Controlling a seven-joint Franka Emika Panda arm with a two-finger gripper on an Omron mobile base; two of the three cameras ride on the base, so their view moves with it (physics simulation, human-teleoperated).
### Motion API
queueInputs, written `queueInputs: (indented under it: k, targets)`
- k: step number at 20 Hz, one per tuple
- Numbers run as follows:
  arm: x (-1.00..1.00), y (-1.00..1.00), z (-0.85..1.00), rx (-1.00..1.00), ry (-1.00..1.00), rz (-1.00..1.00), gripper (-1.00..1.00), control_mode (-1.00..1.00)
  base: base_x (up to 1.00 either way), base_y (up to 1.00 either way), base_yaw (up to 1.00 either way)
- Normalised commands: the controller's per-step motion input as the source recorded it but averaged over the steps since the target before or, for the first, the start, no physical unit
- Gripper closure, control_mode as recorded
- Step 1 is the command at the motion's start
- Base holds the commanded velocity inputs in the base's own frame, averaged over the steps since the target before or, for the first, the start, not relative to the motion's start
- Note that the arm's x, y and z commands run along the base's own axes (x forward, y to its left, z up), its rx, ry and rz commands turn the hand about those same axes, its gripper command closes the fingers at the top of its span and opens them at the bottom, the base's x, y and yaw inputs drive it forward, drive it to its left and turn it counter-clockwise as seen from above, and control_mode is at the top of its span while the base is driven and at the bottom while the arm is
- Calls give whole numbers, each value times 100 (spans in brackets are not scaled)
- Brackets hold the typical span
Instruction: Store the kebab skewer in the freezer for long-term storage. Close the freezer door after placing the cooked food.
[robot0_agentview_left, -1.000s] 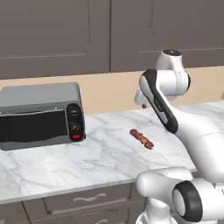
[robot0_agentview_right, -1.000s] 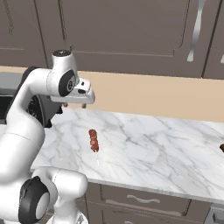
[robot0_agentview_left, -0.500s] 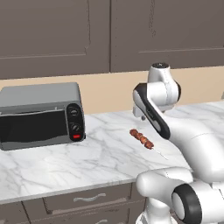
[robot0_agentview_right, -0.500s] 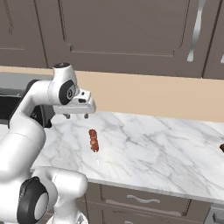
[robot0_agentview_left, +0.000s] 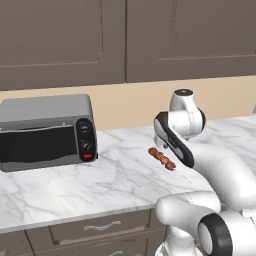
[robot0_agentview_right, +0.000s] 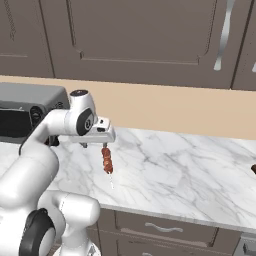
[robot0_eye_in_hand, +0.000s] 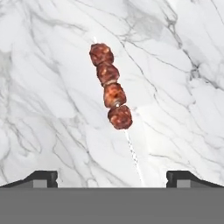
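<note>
While my gripper (robot0_eye_in_hand: 111, 179) hangs wide apart above the kebab skewer (robot0_eye_in_hand: 111, 104) on the counter (robot0_eye_in_hand: 183, 109), I judge it light, stiff and thin, best pinched across the meat chunks.

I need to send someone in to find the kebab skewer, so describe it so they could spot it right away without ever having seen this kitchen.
Start at the white marble counter under the dark brown wall cabinets and look right of the grey toaster oven. The kebab skewer lies flat on the bare stone. It is a thin pale stick with four reddish-brown meat chunks on one half, far smaller than the oven beside it.
</note>
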Motion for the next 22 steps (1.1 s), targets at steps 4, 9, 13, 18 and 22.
queueInputs:
  k: [4, 9, 13, 18, 22]
  targets:
    - [19, -21, -53, 0, 0, 2, -100, -100, 0, 0, 0]
    - [19, -10, -38, 2, 0, 5, -100, -100, 0, 0, 0]
    - [16, 0, -56, 0, 0, 4, -100, -100, 0, 0, 0]
    - [17, -2, -47, 0, 0, 1, -100, -100, 0, 0, 0]
    - [27, -12, -23, 1, 3, 0, -100, -100, 0, 0, 0]
